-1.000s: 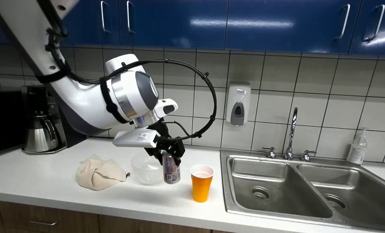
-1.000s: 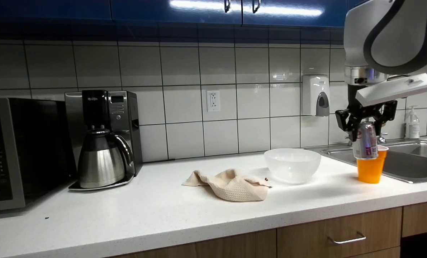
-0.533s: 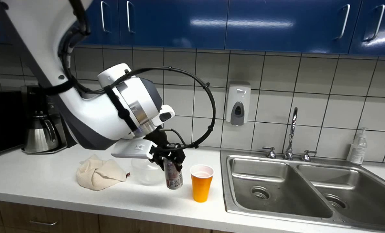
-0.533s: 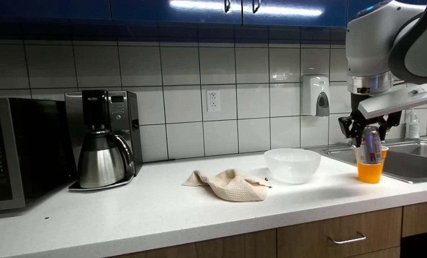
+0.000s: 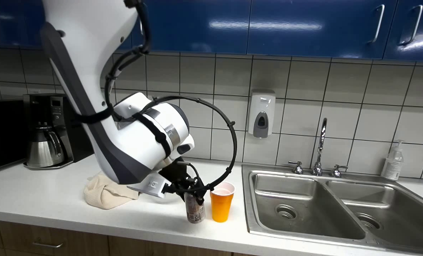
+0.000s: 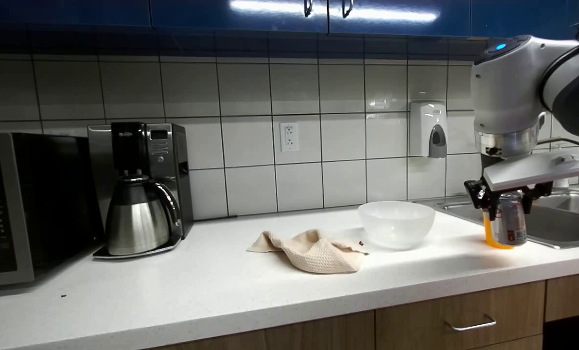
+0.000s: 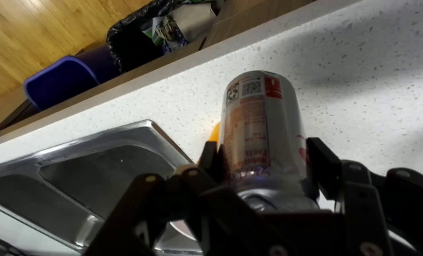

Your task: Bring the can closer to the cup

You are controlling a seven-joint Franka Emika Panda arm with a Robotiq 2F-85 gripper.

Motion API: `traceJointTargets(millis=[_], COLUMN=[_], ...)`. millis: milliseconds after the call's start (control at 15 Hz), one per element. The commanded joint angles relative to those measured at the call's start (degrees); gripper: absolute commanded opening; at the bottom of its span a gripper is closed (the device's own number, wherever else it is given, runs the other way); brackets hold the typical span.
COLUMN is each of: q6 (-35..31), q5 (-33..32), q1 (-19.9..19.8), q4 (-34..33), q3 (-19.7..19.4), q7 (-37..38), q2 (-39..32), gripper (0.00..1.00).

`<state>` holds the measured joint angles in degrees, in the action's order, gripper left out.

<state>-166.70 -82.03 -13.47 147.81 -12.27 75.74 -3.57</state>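
The silver-grey can with red markings (image 5: 195,212) is held between my gripper's fingers, upper end in the jaws, and leans slightly. It also shows in an exterior view (image 6: 510,223) and in the wrist view (image 7: 261,121). My gripper (image 7: 262,156) is shut on the can. The can's base is very near the counter; I cannot tell whether it touches. The orange cup (image 5: 221,205) stands upright just beside the can, with a narrow gap. In an exterior view the cup (image 6: 491,233) is partly hidden behind the can. In the wrist view only slivers of the cup (image 7: 215,133) show.
A double steel sink (image 5: 247,199) lies just past the cup. A translucent bowl (image 6: 396,221) and a beige cloth (image 6: 318,253) lie on the counter. A coffee maker (image 6: 172,146) and microwave (image 6: 22,209) stand farther off. The counter's front edge (image 6: 415,290) is near.
My gripper, with the can held in it, has moved down and toward the front edge, bringing the can beside the cup near counter height. The cup, bowl and cloth have not moved.
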Motion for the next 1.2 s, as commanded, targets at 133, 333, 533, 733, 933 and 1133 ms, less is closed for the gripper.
traceJointTargets(millis=[133,333,533,733,933,1133], q6=[-2.18,-2.03,-1.77,-1.36,-1.26,-1.02], q5=[-7.89,-10.27,-10.67,-9.91,-8.62,-7.03], q1=[0.07,0.27,0.26,0.42,0.58,0.77], q4=[-6.60,-9.62,-11.84,-12.59,-12.26,-10.49], q3=[-0.32,-0.11,0.01,0.07,0.09,-0.03], q7=[16.56,22.60,24.54,23.98,22.37,20.33], q2=[-8.32,-12.18,-14.65,-15.33,-14.72,-11.88], gripper=[0.40,0.40,0.90,1.00,1.00,1.00])
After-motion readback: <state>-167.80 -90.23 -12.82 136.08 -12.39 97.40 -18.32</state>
